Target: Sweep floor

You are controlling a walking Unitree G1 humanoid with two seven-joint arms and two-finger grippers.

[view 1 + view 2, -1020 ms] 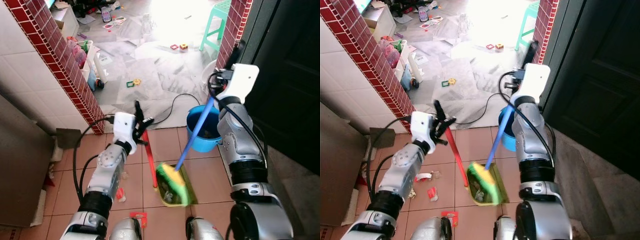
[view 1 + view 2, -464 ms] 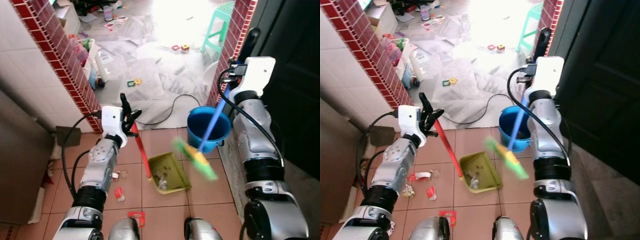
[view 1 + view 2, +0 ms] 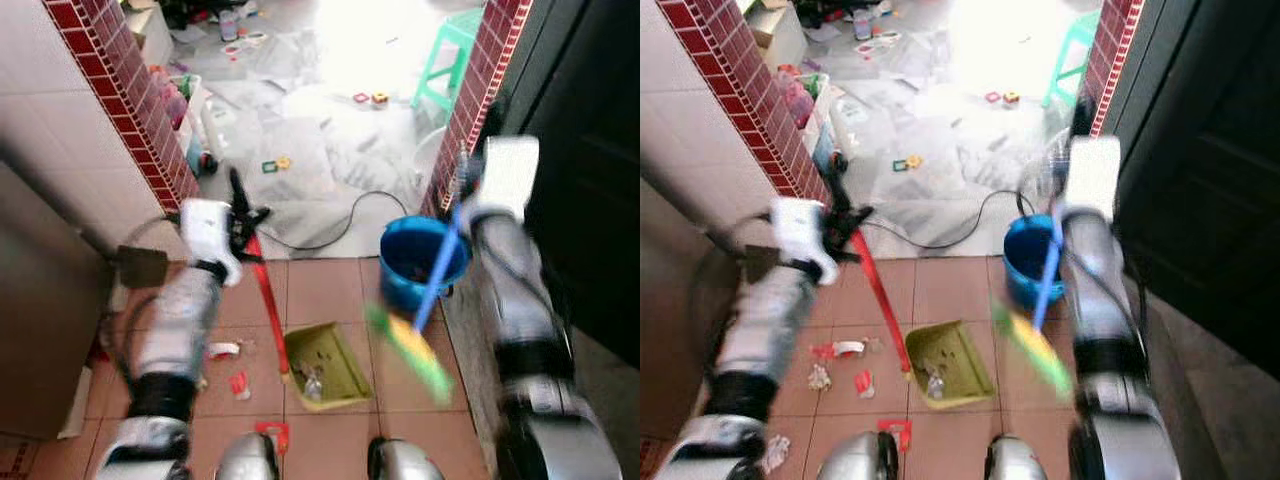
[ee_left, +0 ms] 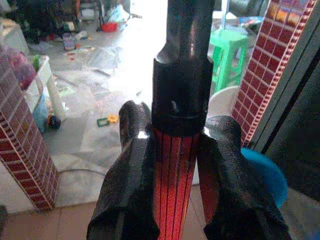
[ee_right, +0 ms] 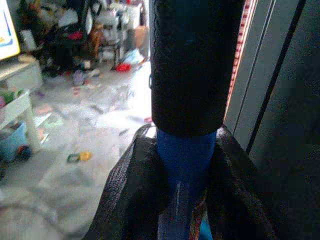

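- The left gripper (image 4: 175, 165) is clamped on the red handle (image 3: 265, 305) of the green dustpan (image 3: 325, 365), which sits on the tiled floor (image 3: 320, 290)
- The right gripper (image 5: 182, 170) grips the blue broom (image 3: 430, 290), its blurred bristles (image 3: 410, 350) beside the dustpan, near the blue bucket (image 3: 415, 260)
- Scraps (image 3: 835, 365) lie left of the dustpan

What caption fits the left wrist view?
Left gripper clamped on the red dustpan handle, blue bucket beyond.
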